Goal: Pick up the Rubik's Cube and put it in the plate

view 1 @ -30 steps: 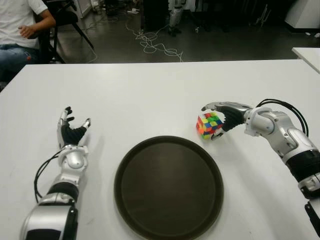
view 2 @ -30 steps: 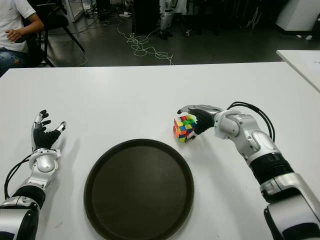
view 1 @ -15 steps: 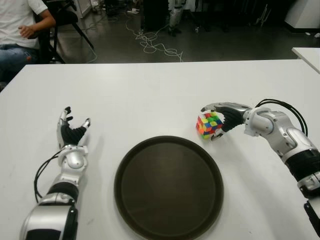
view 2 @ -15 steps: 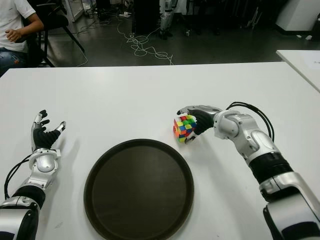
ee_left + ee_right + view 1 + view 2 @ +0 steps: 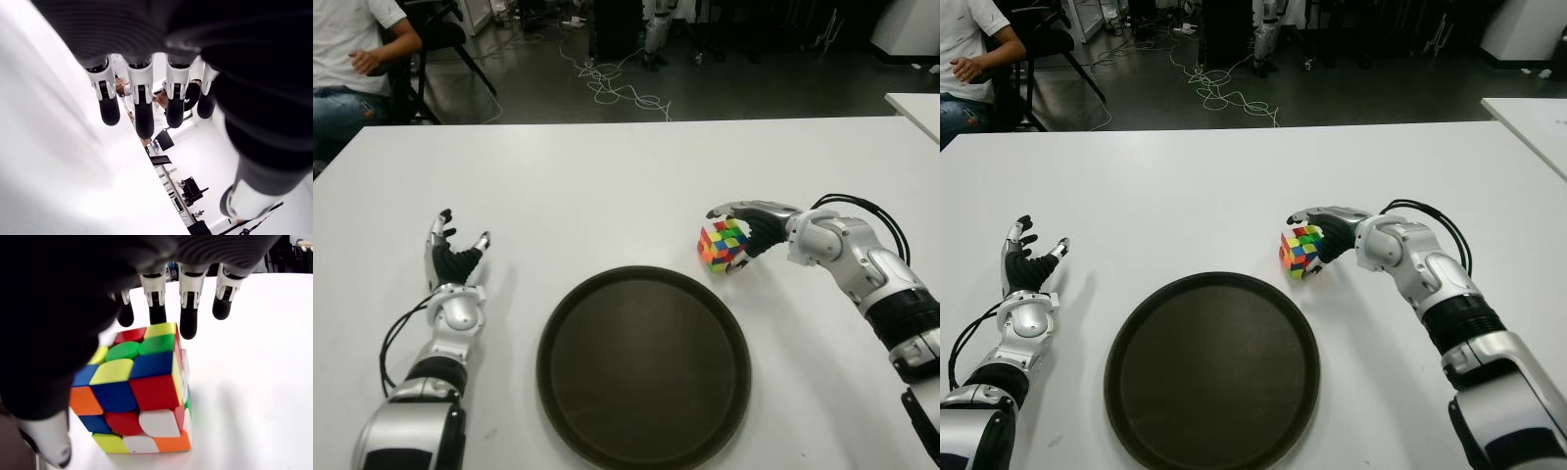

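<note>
Cube (image 5: 723,245), scrambled in red, blue, yellow, green, orange and white, standing on the white table (image 5: 607,176) just past the far right rim of the plate (image 5: 643,368), clear of it. Cupped from the right by the right hand (image 5: 751,227), fingers (image 5: 188,322) reaching over the top face, thumb (image 5: 46,443) low at the near side; fingers extended rather than clamped in the wrist view, tips hanging at the cube's far top edge, firm contact impossible to judge. Silver forearm (image 5: 1430,284) trailing back to the right of the plate, black cables looped over it.

Plate itself dark, round, shallow-rimmed, bare inside, lying at the near centre of the table.

Left hand (image 5: 453,262) well to the left of the plate, palm facing right, fingers (image 5: 139,105) straight and spread, holding nothing.

Beyond the table's far edge, behind and to the left of the plate, a seated person (image 5: 352,59) in a white shirt and jeans on a black chair (image 5: 440,44); tangled cables (image 5: 612,83) on the dark floor farther back. Corner of a second white table (image 5: 915,108) far to the right.
</note>
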Available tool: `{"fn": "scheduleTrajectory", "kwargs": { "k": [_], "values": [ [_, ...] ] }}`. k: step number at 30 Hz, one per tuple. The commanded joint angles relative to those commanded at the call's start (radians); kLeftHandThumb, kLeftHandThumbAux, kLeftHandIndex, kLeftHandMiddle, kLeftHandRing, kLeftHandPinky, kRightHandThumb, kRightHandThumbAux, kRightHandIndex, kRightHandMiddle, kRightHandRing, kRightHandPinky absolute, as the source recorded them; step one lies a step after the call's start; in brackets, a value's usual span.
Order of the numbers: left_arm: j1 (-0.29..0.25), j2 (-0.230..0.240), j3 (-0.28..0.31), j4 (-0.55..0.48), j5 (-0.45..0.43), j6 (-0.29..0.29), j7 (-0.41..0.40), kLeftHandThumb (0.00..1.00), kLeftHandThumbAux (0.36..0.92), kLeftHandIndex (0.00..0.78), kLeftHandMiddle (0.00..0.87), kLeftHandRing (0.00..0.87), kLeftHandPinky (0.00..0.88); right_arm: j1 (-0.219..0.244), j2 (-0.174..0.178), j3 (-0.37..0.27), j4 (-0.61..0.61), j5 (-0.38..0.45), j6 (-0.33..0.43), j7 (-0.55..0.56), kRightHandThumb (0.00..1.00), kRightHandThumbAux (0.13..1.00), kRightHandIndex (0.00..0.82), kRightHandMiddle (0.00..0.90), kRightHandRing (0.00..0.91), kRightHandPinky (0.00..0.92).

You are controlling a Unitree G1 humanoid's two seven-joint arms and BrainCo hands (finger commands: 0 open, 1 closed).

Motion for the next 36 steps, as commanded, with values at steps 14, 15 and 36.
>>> {"fn": "scheduleTrajectory", "kwargs": {
  "k": [14,15,36],
  "values": [
    [0.001,-0.004,0.008,0.000,-0.009,-0.014,-0.008,0.003,0.743,0.106,0.146,0.156,0.170,-0.022,0.019,0.000,0.031,-0.001,0.003,-0.014,0.000,0.700,0.078,0.116,0.109,0.030],
    [0.001,-0.004,0.010,0.000,-0.012,-0.016,-0.010,0.004,0.744,0.106,0.146,0.157,0.173,-0.025,0.019,0.002,0.036,-0.005,0.001,-0.016,0.000,0.698,0.077,0.116,0.108,0.030],
    [0.003,-0.003,0.009,0.000,-0.009,-0.021,-0.013,0.005,0.721,0.102,0.143,0.143,0.150,-0.040,0.033,0.002,0.078,-0.006,-0.012,-0.031,0.000,0.715,0.083,0.124,0.115,0.046]
  ]
}}
